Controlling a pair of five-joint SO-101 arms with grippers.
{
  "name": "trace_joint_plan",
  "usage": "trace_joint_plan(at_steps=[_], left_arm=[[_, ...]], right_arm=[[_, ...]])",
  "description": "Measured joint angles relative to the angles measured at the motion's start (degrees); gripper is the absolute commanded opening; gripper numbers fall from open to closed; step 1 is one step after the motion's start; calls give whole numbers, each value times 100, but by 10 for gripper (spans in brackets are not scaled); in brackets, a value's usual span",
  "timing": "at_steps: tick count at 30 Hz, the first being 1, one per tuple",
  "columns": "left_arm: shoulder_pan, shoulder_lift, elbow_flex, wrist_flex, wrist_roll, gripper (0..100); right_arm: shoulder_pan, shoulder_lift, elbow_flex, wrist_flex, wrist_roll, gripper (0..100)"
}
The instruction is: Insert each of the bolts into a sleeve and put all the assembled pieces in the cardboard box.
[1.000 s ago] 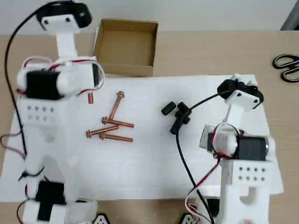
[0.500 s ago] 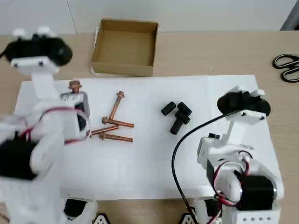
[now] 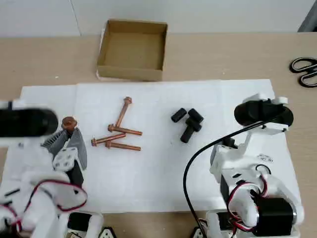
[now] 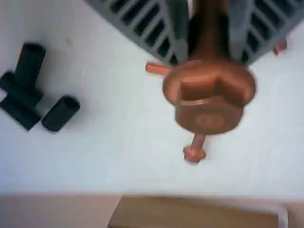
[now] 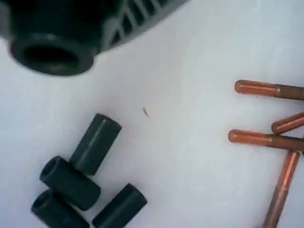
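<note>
Grasp, left side: my left gripper (image 3: 67, 133) was clamped on a copper bolt (image 3: 68, 122). The flanged head stood clear of my fingertips and the shank ran back between the two ribbed grey fingers.
Position, left side: I held that bolt above the near left part of the white sheet (image 3: 148, 173), beside the loose bolts and well apart from the cardboard box.
Grasp, right side: my right gripper (image 5: 59, 31) was closed on a black sleeve (image 5: 52, 53), whose open bore faced my wrist camera; one ribbed grey finger lay against its side.
Position, right side: I held that sleeve over the sheet, with the loose sleeves near it and the bolts farther off.
Loose bolts (image 3: 125, 131): four, copper, lying flat on the sheet. Three were bunched and roughly level with one another; the fourth slanted away from them toward the box.
Loose sleeves (image 3: 190, 126): four, black, short tubes lying on their sides near the middle of the sheet, clustered and partly touching.
Cardboard box (image 3: 130, 73): open side up on the table (image 3: 223, 54), just beyond the sheet's far edge.
Scissors (image 3: 304, 71): black-handled, on the table at its far right edge.
</note>
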Motion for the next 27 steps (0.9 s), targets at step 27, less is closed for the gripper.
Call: trace_joint_plan(at_steps=[27], left_arm=[[18, -3279, 4132, -2620, 1679, 5]], right_arm=[[-2497, -2567, 3552, -3130, 677, 2]])
